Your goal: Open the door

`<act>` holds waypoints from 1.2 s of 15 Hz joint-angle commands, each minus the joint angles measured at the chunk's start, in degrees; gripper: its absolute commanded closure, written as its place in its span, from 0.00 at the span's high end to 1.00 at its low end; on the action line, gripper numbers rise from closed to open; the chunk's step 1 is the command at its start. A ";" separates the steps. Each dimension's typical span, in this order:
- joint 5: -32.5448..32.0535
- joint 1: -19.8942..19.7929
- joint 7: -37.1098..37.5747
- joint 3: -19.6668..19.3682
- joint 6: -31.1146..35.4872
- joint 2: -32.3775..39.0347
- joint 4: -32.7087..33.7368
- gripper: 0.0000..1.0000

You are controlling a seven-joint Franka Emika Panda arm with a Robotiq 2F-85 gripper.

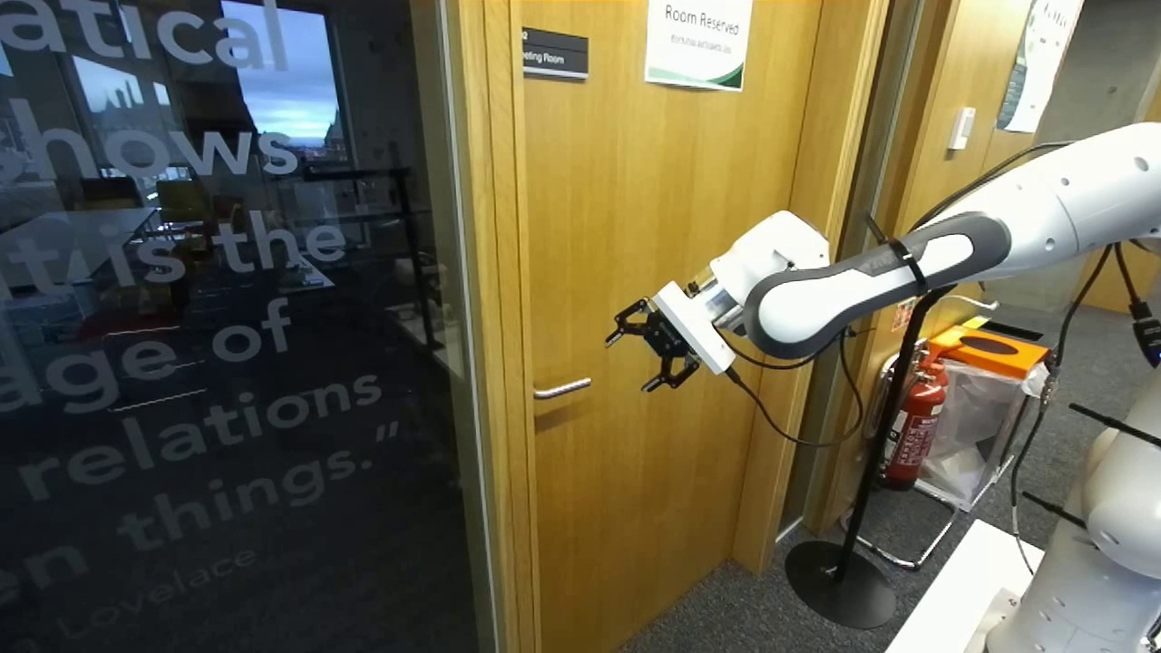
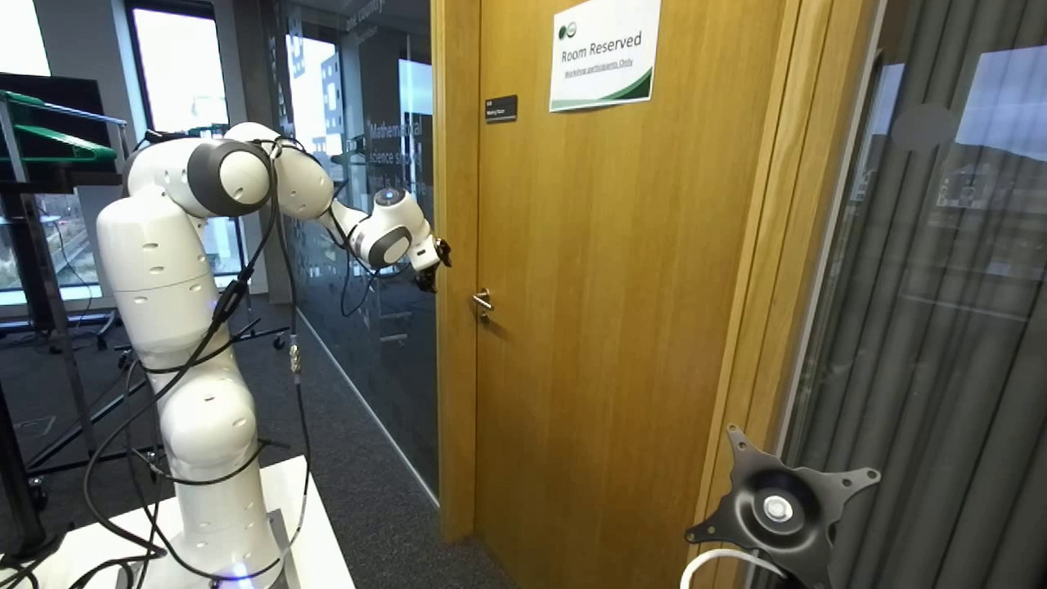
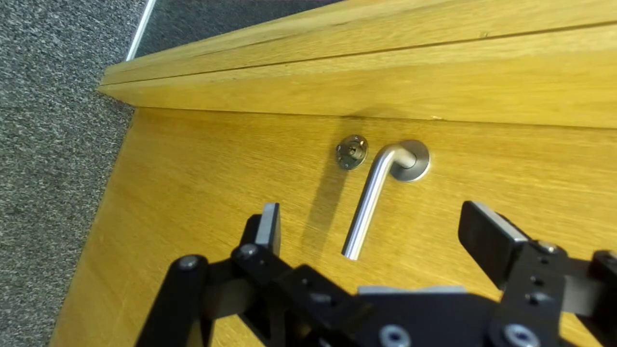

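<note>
Facing a light-brown door (image 2: pixel 609 278), closed in its wooden frame (image 2: pixel 456 368) next to a dark glass panel (image 1: pixel 227 535), with the gripper (image 1: pixel 629 365) spread wide, pinching nothing and apart from the silver lever handle (image 3: pixel 368 207) in both exterior views. Judged to be at the reaching stage, ahead of any press on the lever handle.

Best done, by the look of it, by advancing straight at the door while keeping the lever handle midway between the 2 fingers (image 3: pixel 266 226). Worth adding a slight roll, to square up with a lever handle slanted across the gap in the wrist view. Then halt short of the door, fold around the lever handle near its free end for leverage, and push down, meaning toward the left edge of the wrist view, to judge by the carpet (image 3: pixel 58 193) on that side. Stay off the lock cylinder (image 3: pixel 352 152), set just below the round plate (image 3: pixel 420 163). Impossible to tell from here: whether to push or pull after unlatching.

Seen in the wrist view alone: the lever handle framed between the fingers, and the lock cylinder in detail. Missing there, yet plain in both exterior views: a dark plaque (image 2: pixel 501 109) and a paper sign (image 2: pixel 605 57) headed "Room Reserved." Caught in an exterior view only: a red fire extinguisher (image 1: pixel 916 426).
</note>
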 commanded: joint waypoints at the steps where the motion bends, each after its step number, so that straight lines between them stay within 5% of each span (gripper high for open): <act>1: 0.00 -0.07 0.00 -0.08 0.00 0.02 -0.01 1.00; 9: -0.56 0.11 1.97 0.63 -0.49 6.08 3.55 1.00; 14: 8.09 7.81 0.12 -3.19 -0.06 14.19 11.53 1.00; 18: 12.80 7.11 0.00 -1.06 4.06 16.55 15.39 1.00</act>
